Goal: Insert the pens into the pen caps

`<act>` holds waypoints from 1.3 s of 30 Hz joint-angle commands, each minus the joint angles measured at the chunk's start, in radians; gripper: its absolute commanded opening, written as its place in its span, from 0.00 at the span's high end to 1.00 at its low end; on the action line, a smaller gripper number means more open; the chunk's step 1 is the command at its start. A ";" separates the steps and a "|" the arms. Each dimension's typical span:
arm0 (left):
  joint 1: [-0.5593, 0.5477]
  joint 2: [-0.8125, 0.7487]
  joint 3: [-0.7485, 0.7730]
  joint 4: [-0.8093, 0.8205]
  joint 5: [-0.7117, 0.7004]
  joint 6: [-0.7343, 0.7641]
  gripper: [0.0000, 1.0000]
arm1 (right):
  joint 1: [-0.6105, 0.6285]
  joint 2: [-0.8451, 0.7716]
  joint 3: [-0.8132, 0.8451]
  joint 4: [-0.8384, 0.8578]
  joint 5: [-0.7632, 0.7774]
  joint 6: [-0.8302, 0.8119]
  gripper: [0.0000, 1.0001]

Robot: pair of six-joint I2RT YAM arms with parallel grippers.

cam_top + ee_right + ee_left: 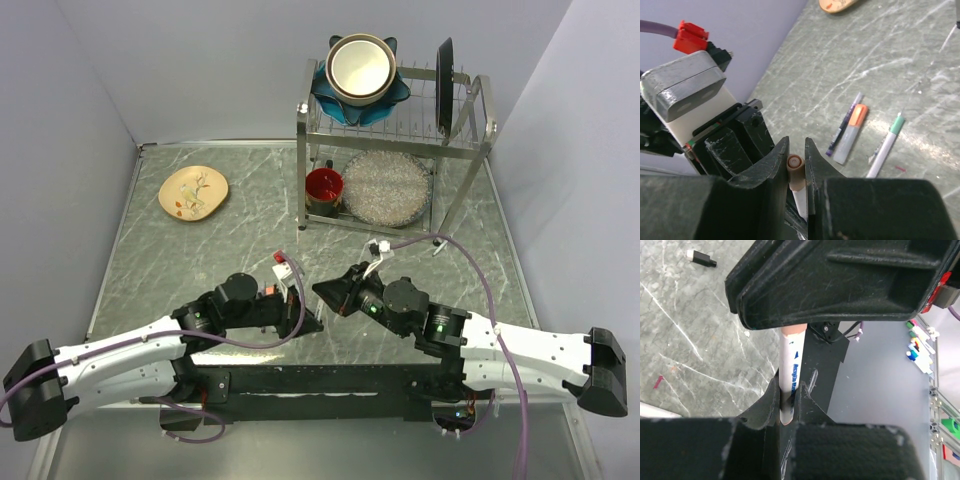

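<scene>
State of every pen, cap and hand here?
Salmon cap: gripped.
White pen: gripped, end in salmon cap.
Left hand: shut on white pen.
Right hand: shut on salmon cap.
Orange-capped marker: lying flat, capped.
Green-capped pen: lying flat, capped.
Purple pen: lying beside marker.
Black piece: lying loose.

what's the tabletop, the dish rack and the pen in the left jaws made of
Tabletop: looks like grey-green stone or stone-print laminate, pale veins, slight sheen. Dish rack: shiny metal, bright thin bars. Pen: likely smooth white plastic, blue printed lettering.
</scene>
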 commanded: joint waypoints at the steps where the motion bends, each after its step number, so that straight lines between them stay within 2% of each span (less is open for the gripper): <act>1: 0.109 -0.015 0.120 0.242 -0.097 -0.006 0.99 | 0.097 0.028 -0.054 -0.020 -0.271 0.080 1.00; 3: 0.153 -0.028 0.088 0.290 -0.064 -0.031 0.99 | 0.104 0.056 -0.056 -0.012 -0.282 0.079 1.00; 8: 0.199 -0.031 0.071 0.290 -0.028 -0.040 0.99 | 0.140 0.091 -0.017 -0.067 -0.265 0.030 1.00; 12: 0.270 -0.045 0.051 0.336 0.058 -0.068 0.99 | 0.147 0.081 -0.052 -0.001 -0.318 0.010 1.00; 16: 0.310 -0.061 0.051 0.312 0.086 -0.058 0.99 | 0.150 0.102 -0.074 0.059 -0.400 -0.006 1.00; 23: 0.345 -0.075 0.068 0.275 0.098 -0.043 0.99 | 0.180 0.173 -0.068 0.048 -0.476 -0.053 1.00; 29: 0.345 -0.090 0.134 0.152 0.045 0.026 0.99 | 0.197 0.177 -0.068 -0.023 -0.525 -0.056 1.00; 32: 0.348 -0.096 0.138 0.160 0.040 0.031 0.99 | 0.205 0.191 -0.056 -0.058 -0.594 -0.094 1.00; 34: 0.351 -0.093 0.137 0.177 0.055 0.020 0.99 | 0.208 0.187 -0.046 -0.093 -0.579 -0.122 1.00; 39: 0.351 -0.099 0.122 0.206 0.062 0.006 0.99 | 0.208 0.180 -0.079 -0.029 -0.645 -0.142 1.00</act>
